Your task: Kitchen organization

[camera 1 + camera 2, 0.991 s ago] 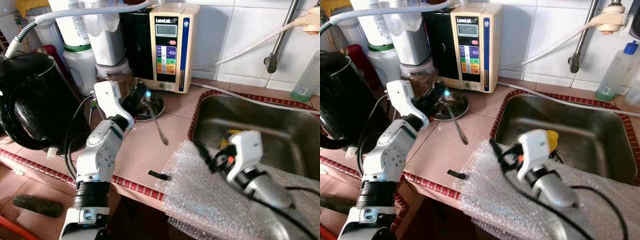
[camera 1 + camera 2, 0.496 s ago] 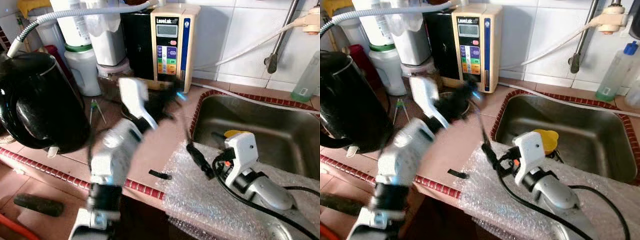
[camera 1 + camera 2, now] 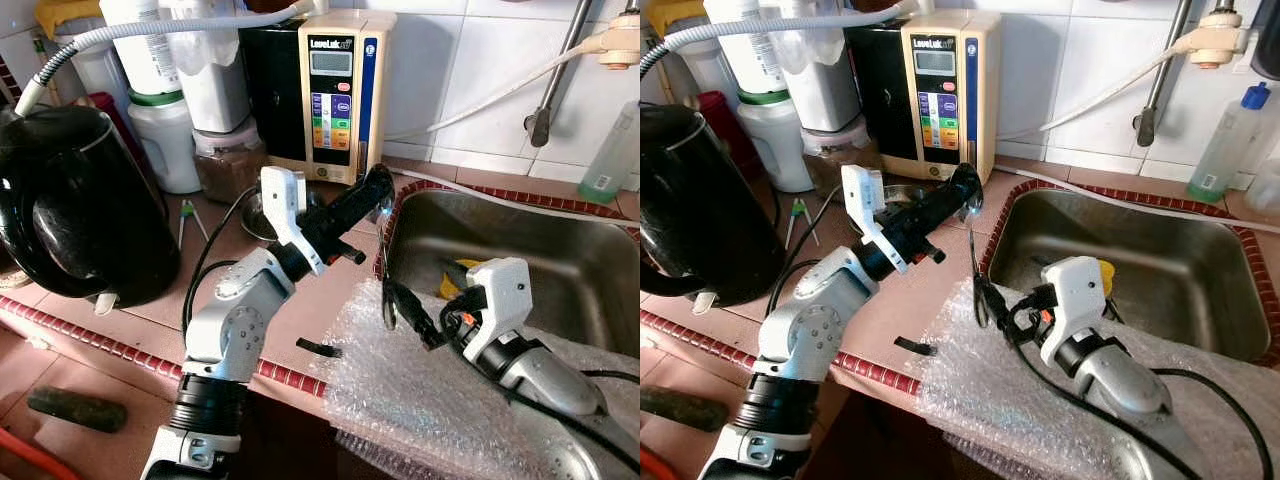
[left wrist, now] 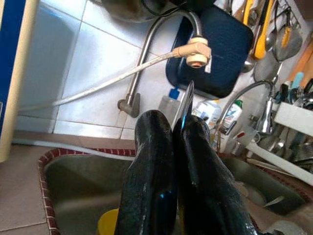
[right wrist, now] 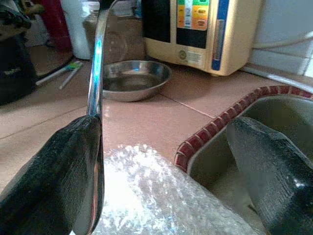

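Left gripper (image 3: 378, 188): fingers (image 4: 151, 161) pressed together near the bowl of a slim metal spoon (image 3: 385, 262), raised above the surface at the sink's near-left corner; the spoon hangs down from the fingers, its handle end low beside the right gripper.

Right gripper (image 3: 992, 302): fingers (image 5: 58, 166) spread wide, holding nothing; the spoon lies against one finger in the right wrist view. It rests over a sheet of bubble wrap (image 3: 420, 385) draped on the surface's front edge.

Stainless sink (image 3: 560, 250): holds a yellow object (image 3: 1104, 278), partly hidden behind the right wrist.

Tiled surface (image 3: 930, 300): small steel bowl (image 5: 134, 78), contents not discernible; beige water ionizer (image 3: 340, 95) at the wall; black electric kettle (image 3: 75, 200) on the left; white canisters (image 3: 165, 135) behind it; a small black piece (image 3: 318, 348) near the front edge.
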Motion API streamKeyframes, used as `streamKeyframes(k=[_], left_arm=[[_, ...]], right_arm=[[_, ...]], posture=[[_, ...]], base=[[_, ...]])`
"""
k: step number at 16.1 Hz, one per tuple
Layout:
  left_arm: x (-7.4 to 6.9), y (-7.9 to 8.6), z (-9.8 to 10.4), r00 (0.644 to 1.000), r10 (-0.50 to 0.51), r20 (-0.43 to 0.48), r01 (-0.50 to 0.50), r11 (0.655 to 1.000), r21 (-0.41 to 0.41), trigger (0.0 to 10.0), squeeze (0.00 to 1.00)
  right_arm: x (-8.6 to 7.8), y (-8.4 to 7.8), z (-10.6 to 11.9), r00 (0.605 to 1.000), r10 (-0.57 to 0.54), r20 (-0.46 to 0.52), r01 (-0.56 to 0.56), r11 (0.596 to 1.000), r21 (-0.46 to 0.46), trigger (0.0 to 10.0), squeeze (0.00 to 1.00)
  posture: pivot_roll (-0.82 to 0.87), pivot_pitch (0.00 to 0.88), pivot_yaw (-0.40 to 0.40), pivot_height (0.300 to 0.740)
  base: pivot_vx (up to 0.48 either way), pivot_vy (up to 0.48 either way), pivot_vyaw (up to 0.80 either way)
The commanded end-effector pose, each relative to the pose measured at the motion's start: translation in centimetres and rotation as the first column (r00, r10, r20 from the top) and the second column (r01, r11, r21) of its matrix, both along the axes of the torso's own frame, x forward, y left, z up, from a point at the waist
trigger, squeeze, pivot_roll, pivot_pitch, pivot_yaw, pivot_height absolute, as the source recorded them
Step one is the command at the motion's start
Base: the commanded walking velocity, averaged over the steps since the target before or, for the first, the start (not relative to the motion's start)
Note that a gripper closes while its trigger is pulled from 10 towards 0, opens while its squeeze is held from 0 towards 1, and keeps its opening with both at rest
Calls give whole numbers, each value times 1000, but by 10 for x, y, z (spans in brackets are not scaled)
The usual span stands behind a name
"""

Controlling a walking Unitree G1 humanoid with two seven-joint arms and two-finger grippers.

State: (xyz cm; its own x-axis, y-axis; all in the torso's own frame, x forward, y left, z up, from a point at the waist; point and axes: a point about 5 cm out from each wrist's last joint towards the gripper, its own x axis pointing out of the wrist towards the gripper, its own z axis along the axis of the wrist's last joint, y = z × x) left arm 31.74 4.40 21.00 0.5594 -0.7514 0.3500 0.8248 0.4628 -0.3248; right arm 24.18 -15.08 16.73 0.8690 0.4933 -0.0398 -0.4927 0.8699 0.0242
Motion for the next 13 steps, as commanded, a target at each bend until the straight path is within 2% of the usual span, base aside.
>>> streamKeyframes(k=[1,2,3,5,6,13], left_arm=[[-12,-21,3,989,-146,1,146,989,-24,0,0],[-13,-22,3,988,-157,-4,157,987,-31,0,0],[-15,-24,4,985,-174,-1,174,984,-35,0,0],[-25,-32,7,964,-266,14,267,963,-39,0,0],[-27,-33,7,960,-279,12,279,960,-38,0,0],[-25,-30,8,962,-273,2,273,961,-41,0,0]], right_arm=[[1,14,7,994,110,8,-110,993,51,9608,0],[1,15,7,993,117,6,-117,992,53,9608,0],[1,17,6,991,130,1,-130,990,55,0,0],[3,24,3,983,184,-22,-181,978,105,118,0],[6,26,1,979,200,-34,-194,973,124,0,0],[4,21,-7,981,183,-71,-171,974,145,0,0]], posture=[[-47,0,85,740],[-47,0,84,740],[-47,0,83,740],[-50,0,83,740],[-51,0,83,740],[-49,0,88,740]], base=[[0,0,0],[0,0,0],[0,0,0],[0,0,0],[0,0,0],[0,0,0]])
